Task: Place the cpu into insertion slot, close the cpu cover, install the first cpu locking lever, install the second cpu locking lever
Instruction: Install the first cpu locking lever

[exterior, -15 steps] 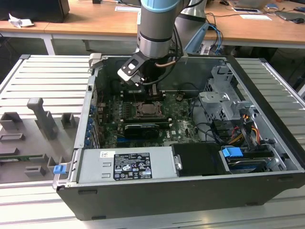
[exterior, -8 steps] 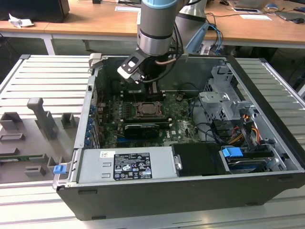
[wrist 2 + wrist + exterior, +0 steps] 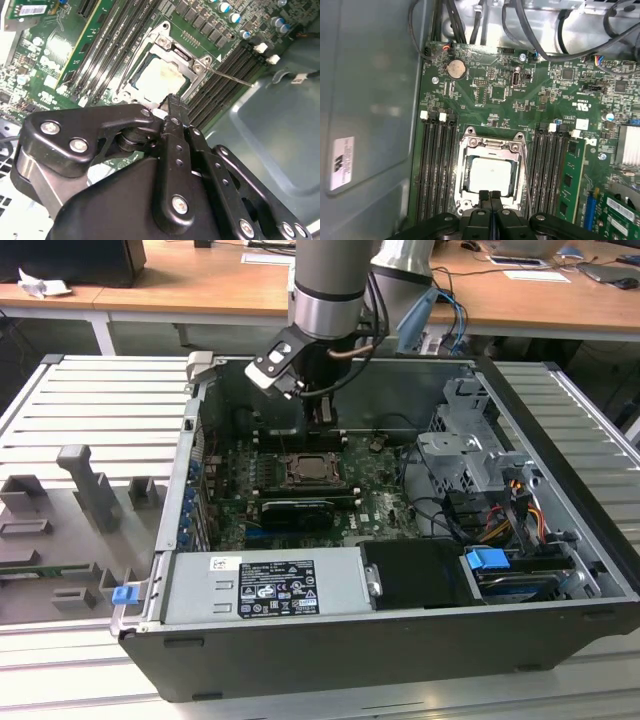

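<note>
Standing across the middle of the slatted metal worktop (image 3: 60,400) is an open computer case (image 3: 400,640), with grey fixtures lying toward the worktop's edge on the exterior view's left. The arm (image 3: 330,280) reaches down into the case from the far side. A grey power supply (image 3: 270,585) fills the case's near corner on the exterior view's left, and the green circuit board (image 3: 485,100) covers the floor of the case behind it.

Long black memory slots (image 3: 435,165) run along both sides of the insertion slot (image 3: 292,472). The end effector (image 3: 490,196) hangs right at one edge of that slot, its two black fingers clenched together with nothing between them. I cannot tell whether the tips touch the metal below.

The cpu cover (image 3: 492,145) looks to lie flat, framing the socket. The cpu (image 3: 490,175) sits inside the slot, its pale silver top showing through the cover's cut-out. In the second wrist view a thin wire lever (image 3: 227,77) sticks out from a corner of the cover, over the neighbouring memory slots.
</note>
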